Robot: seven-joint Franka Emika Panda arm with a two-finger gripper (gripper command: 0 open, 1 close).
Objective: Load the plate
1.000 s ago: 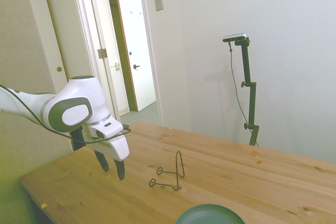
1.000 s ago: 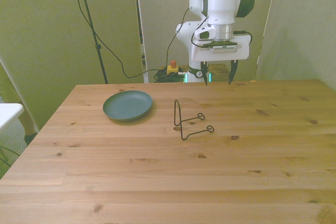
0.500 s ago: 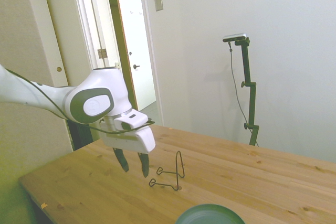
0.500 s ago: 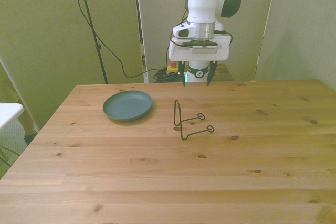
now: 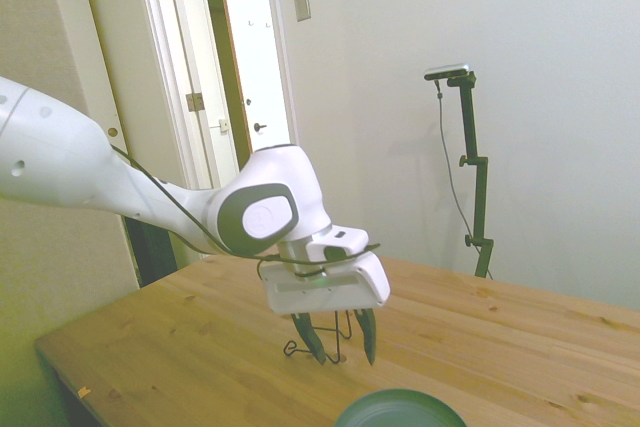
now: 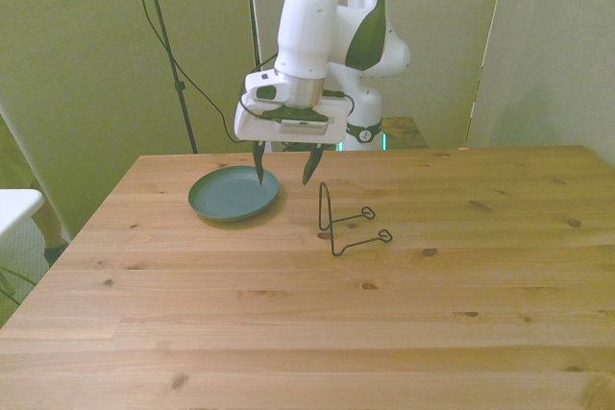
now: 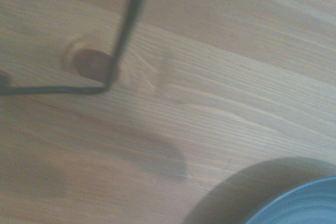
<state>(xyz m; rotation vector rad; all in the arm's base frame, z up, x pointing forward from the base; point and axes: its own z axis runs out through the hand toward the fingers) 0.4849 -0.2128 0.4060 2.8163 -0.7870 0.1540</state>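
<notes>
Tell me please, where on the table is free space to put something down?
The near half of the table, in front of the plate and the wire stand, is bare. So is the part at the front view's right, beyond the stand. It is crowded only around the plate, where the open gripper hangs.

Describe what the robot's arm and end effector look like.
The arm is glossy white with rounded joints capped in dark grey. A thin black cable runs along it to the wrist. The end effector is a flat white block with two slim, dark, pointed fingers.
</notes>
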